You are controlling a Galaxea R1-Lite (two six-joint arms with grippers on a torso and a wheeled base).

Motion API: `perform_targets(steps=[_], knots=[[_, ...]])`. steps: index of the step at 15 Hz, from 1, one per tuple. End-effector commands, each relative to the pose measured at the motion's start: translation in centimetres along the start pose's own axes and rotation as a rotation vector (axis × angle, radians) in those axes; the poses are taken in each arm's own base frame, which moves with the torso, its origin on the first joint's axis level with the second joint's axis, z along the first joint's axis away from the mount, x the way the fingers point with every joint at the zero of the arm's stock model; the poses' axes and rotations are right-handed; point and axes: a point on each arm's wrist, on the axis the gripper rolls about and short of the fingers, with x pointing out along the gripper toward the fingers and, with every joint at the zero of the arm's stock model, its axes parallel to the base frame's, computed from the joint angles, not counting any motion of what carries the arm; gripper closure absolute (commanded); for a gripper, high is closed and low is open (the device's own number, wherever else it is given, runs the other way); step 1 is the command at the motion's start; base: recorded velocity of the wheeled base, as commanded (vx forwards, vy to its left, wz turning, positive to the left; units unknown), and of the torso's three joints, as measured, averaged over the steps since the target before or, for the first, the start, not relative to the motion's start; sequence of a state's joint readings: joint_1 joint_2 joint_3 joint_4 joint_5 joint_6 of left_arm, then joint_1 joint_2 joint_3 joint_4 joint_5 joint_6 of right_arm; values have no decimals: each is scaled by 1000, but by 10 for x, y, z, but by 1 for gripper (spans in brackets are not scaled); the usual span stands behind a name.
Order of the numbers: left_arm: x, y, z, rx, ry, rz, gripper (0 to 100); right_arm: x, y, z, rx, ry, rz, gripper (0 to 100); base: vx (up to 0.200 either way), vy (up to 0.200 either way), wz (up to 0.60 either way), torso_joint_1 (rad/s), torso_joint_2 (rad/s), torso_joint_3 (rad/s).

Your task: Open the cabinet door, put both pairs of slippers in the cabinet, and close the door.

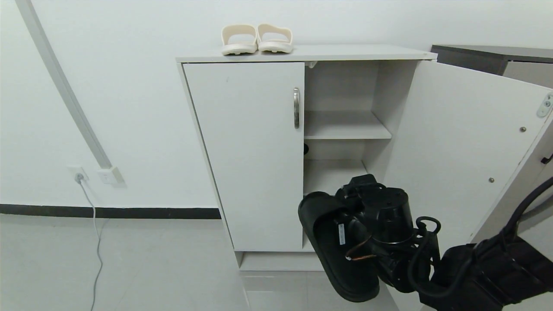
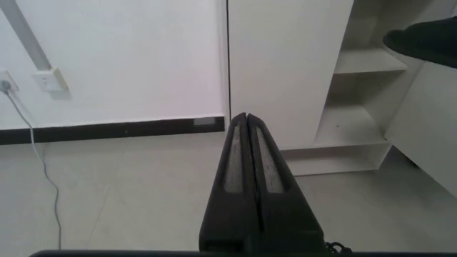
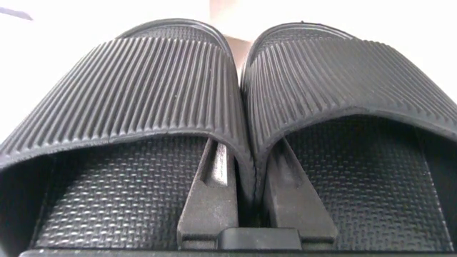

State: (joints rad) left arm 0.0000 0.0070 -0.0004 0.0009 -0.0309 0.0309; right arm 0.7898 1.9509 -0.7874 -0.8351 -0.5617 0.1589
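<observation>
A white cabinet (image 1: pixel 242 142) stands against the wall with its right door (image 1: pixel 458 142) swung open and its left door shut. A pair of cream slippers (image 1: pixel 257 39) rests on the cabinet top. My right gripper (image 3: pixel 243 200) is shut on a pair of black slippers (image 1: pixel 335 246), its fingers (image 3: pixel 211 189) pinching the two inner strap edges together. The pair hangs tilted just in front of the open lower compartment (image 1: pixel 330 177). My left gripper (image 2: pixel 247 143) is shut and holds nothing, well above the floor in front of the cabinet (image 2: pixel 285 71).
Two bare shelves (image 1: pixel 343 126) show inside the open half. A dark cabinet (image 1: pixel 488 58) stands behind the open door. A wall socket with a cable (image 1: pixel 80 177) and a slanted conduit (image 1: pixel 56 82) are on the wall to the left. Grey floor (image 1: pixel 129 268) lies open there.
</observation>
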Motion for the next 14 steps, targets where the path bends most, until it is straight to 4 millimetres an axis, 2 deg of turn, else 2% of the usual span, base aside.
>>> perform_targets(steps=[1,2,4,8,14], knots=[[0,0,0,-3,-4,2,100,20,3,4,23,-29,-90,100,0,0,0,0,0,0],[0,0,0,-3,-6,2,100,36,3,6,38,-53,-179,100,0,0,0,0,0,0],[0,0,0,-3,-4,2,100,49,4,7,50,-69,-228,100,0,0,0,0,0,0],[0,0,0,-3,-4,0,100,49,4,7,50,-69,-230,100,0,-200,0,4,-1,1],[0,0,0,-5,-4,0,100,49,8,3,41,-60,-221,100,0,0,0,0,0,0]])
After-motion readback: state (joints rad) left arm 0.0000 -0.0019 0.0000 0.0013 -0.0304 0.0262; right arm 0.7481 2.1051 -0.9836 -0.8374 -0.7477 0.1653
